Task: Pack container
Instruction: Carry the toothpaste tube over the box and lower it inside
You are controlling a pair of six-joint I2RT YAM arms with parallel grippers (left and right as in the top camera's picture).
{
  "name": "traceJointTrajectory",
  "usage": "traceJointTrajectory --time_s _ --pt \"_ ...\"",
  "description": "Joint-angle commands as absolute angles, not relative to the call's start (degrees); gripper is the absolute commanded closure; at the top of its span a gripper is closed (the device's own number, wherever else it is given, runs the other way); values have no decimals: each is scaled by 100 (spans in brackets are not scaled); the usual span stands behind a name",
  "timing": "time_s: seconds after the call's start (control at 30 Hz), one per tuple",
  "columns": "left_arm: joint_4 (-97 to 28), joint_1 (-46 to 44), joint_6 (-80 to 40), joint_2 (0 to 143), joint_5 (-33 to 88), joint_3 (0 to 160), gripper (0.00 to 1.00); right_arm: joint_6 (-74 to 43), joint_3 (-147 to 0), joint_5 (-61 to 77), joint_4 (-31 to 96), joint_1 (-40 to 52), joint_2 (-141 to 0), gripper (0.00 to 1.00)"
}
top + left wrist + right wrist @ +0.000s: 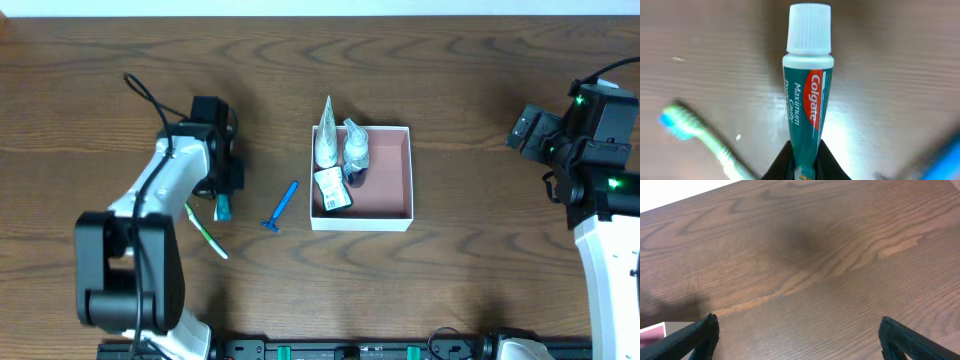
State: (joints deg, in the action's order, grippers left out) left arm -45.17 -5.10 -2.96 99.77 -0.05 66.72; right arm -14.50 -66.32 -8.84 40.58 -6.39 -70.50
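Clamping the toothpaste tube (807,100) by its tail, cap pointing away, the left end effector (805,159) hovers over the worktop (460,260); the container (390,170) sits to its right, beyond a blue razor (282,205). The right end effector (799,325) idles open, farther off.
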Motion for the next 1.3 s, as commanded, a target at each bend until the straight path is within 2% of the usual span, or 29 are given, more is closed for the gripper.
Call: traceJointTrajectory --time_s 0.0,0.23,0.37,0.5,0.87,1.03,1.27 --pt "-4834 -854 -327 9229 -47 7238 89 -1518 -6685 -921 4060 -674 -7050 1" --pt "-4980 -2117 -436 7902 -73 7535 89 -1520 -6685 -921 4060 -674 -7050 1" --pt "-4729 -2908 -867 7404 -130 7535 89 -1520 -6685 -921 4060 -674 -7050 1" --pt "-4359 -3767 -1450 7288 -683 7535 89 -1518 -6685 -921 4060 -674 -7050 1" --pt "-3151 -5551 -2991 8447 -2460 7535 89 -1518 -6685 -921 4060 -674 -7050 1" --pt "-2799 -5837 -3496 9277 -2668 7535 89 -1518 -6685 -921 4060 -674 -7050 1" --pt "-2274 -5920 -3592 10215 -2694 7535 89 -1520 -6685 -921 4060 -674 -7050 1"
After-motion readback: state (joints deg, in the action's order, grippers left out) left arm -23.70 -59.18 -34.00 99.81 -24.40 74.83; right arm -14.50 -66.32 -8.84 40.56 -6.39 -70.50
